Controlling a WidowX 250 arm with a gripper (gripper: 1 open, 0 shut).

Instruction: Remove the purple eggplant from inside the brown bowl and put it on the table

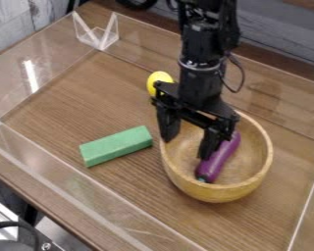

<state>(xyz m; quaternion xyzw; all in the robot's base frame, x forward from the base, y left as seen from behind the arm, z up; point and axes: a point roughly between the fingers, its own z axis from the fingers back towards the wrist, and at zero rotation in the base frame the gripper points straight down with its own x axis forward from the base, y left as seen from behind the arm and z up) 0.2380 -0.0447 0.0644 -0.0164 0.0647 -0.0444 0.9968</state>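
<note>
The purple eggplant point(222, 157) lies inside the brown bowl point(258, 162) at the right of the dark wooden table point(68, 98), its stem end toward the front. My gripper point(199, 137) points straight down over the bowl's back-left part and stands open. Its fingers point(168, 127) reach down to about rim height, beside the eggplant's upper end. Nothing is between the fingers, and I cannot tell whether they touch the eggplant.
A yellow lemon point(154, 83) sits just behind the gripper, partly hidden by it. A green block point(117, 145) lies left of the bowl. Low clear acrylic walls point(28, 74) border the table, and a clear folded stand point(94, 29) is at the back left.
</note>
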